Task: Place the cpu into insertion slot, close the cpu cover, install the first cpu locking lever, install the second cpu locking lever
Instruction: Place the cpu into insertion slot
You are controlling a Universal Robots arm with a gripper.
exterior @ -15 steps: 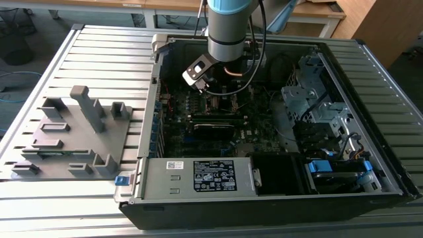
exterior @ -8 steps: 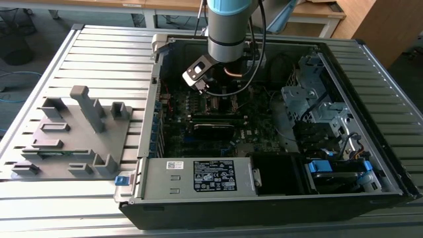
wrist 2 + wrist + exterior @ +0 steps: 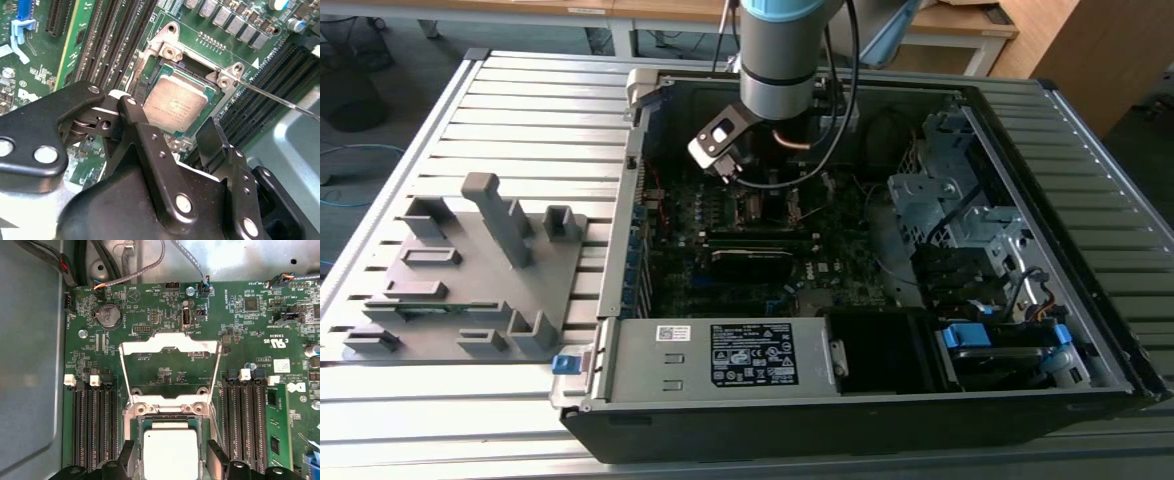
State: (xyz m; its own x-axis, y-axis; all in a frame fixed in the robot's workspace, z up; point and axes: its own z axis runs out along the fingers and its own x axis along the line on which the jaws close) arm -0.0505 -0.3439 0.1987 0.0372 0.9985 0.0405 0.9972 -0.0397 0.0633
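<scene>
The cpu [image 3: 170, 452], a pale silvery square chip, lies flat in the insertion slot [image 3: 150, 70] on the green motherboard. My gripper [image 3: 171, 464] is open just above it. Its black fingertips [image 3: 125, 460] stand on either side of the chip with a small gap on each side. In the second wrist view the cpu [image 3: 175, 102] shows just past the gripper [image 3: 170, 117]. The cpu cover [image 3: 165, 341], a silvery frame with a window, is swung back and lies open on the board. A thin metal locking lever [image 3: 280, 98] juts out from the slot's corner. The gripper [image 3: 763, 185] hangs inside the open computer case.
Long black memory slots [image 3: 95, 425] flank the socket on both sides. Cables [image 3: 125, 270] run along the case wall. A metal drive cage [image 3: 947, 200] and power supply [image 3: 720, 355] crowd the case. A grey fixture [image 3: 467, 270] sits on the slatted table at the exterior view's left.
</scene>
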